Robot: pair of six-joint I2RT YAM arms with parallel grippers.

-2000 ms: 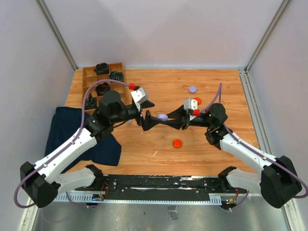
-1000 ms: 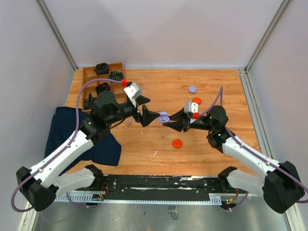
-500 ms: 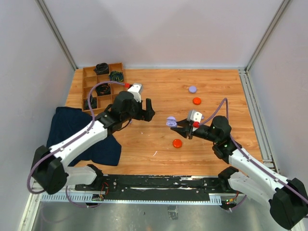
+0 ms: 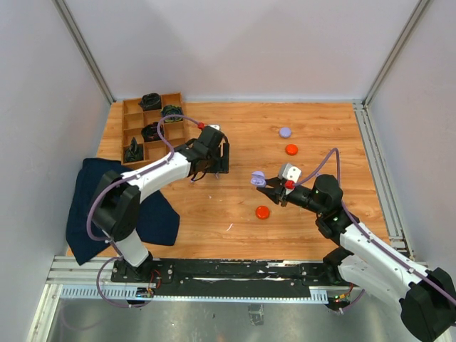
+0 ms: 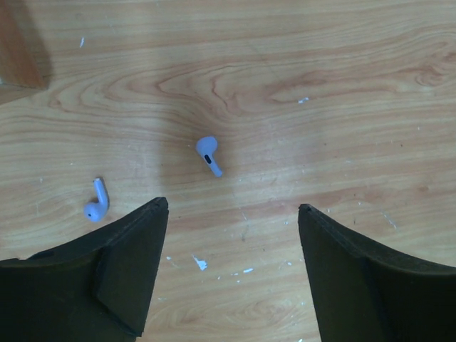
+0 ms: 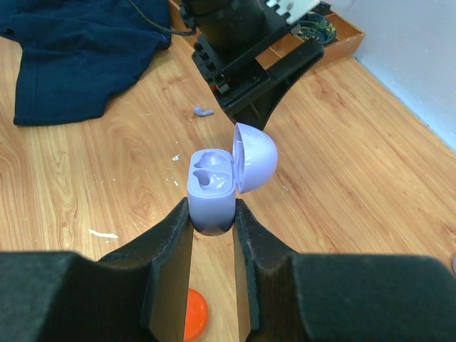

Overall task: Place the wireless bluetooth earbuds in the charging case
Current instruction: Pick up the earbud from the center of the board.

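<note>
The right gripper (image 6: pixel 212 211) is pinched tight on a little lavender charging case (image 6: pixel 211 192) and holds it up above the middle of the bench (image 4: pixel 320 121). The lid is tipped open, and two small hollows show inside. The left gripper (image 5: pixel 231 208) hangs low over the wood nearer the left edge, with its fingers spread wide and nothing between them. Right under it lie two lavender earbuds, both flat on the wood and apart from each other: one earbud (image 5: pixel 208 153) sits between the fingers, the other earbud (image 5: pixel 95 204) is just beside the left finger. An orange-red disc (image 4: pixel 263 211) lies near the right gripper, toward the near edge. Another orange-red disc (image 4: pixel 291 149) and a lavender disc (image 4: pixel 285 132) lie farther back. A wooden tray (image 4: pixel 128 117) with black bundles sits in the far left corner, and a dark blue cloth (image 4: pixel 92 192) hangs over the left edge.
</note>
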